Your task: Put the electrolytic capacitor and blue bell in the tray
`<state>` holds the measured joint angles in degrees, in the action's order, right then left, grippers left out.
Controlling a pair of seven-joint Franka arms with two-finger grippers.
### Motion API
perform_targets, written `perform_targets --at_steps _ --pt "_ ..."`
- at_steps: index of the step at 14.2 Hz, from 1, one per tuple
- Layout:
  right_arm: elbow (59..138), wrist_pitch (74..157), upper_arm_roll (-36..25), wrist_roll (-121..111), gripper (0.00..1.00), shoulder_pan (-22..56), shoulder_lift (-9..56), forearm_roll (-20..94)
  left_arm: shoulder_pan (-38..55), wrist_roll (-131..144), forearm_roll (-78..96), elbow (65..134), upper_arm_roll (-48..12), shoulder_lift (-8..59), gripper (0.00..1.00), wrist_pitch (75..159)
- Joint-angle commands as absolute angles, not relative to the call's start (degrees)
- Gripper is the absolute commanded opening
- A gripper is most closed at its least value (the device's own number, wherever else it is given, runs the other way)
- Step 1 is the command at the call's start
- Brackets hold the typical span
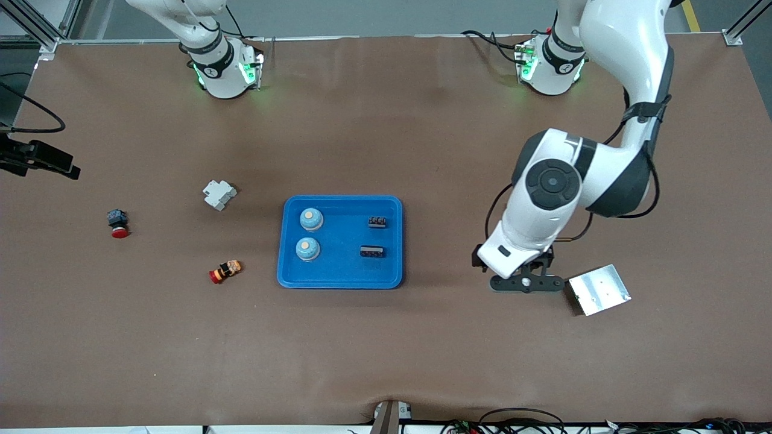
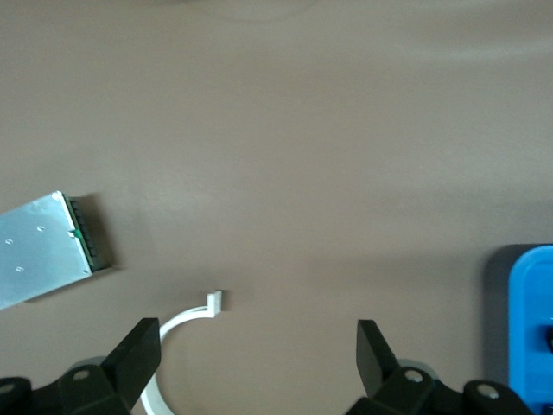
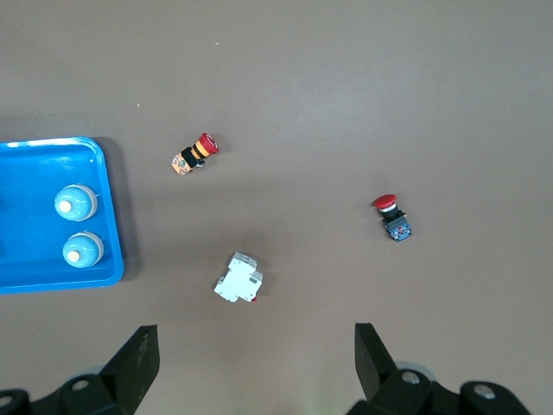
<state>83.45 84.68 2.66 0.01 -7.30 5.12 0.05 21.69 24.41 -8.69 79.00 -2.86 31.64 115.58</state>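
The bright-blue tray [image 1: 344,274] lies mid-table. In it are two light-blue bells [image 1: 311,219] [image 1: 307,249] and two small black components [image 1: 377,222] [image 1: 373,251]. My left gripper [image 1: 526,283] is open and empty, well above bare table between the tray and a silver plate; in the left wrist view [image 2: 257,354] a corner of the tray [image 2: 529,328] shows. My right gripper [image 3: 257,359] is open and empty, high over the right arm's end of the table; it is at the left edge of the front view. The right wrist view shows the tray [image 3: 34,173] with both bells [image 3: 75,203] [image 3: 83,250].
A silver metal plate [image 1: 599,290] [image 2: 39,249] lies beside the left gripper. A white curved strip [image 2: 186,318] shows under it. Toward the right arm's end lie a white breaker [image 1: 219,194] [image 3: 238,279], a red-and-yellow button [image 1: 225,271] [image 3: 193,155] and a red-capped switch [image 1: 118,223] [image 3: 393,218].
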Motion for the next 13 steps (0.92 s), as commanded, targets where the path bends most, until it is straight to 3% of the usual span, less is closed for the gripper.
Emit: perform_targets --at_steps 1,6,13 --pt "83.14 84.2 3.16 0.88 1.0 -7.65 5.27 1.14 20.48 21.89 -8.97 80.95 -3.52 28.92 1.0 115.14" --pt "83.14 84.2 3.16 0.88 1.0 -7.65 5.27 1.14 19.34 21.79 -8.88 81.12 -3.52 28.04 1.0 115.05" --pt "83.14 84.11 3.25 0.88 1.0 -7.56 5.19 1.14 16.27 21.53 -8.61 81.56 -3.52 24.44 1.0 107.5"
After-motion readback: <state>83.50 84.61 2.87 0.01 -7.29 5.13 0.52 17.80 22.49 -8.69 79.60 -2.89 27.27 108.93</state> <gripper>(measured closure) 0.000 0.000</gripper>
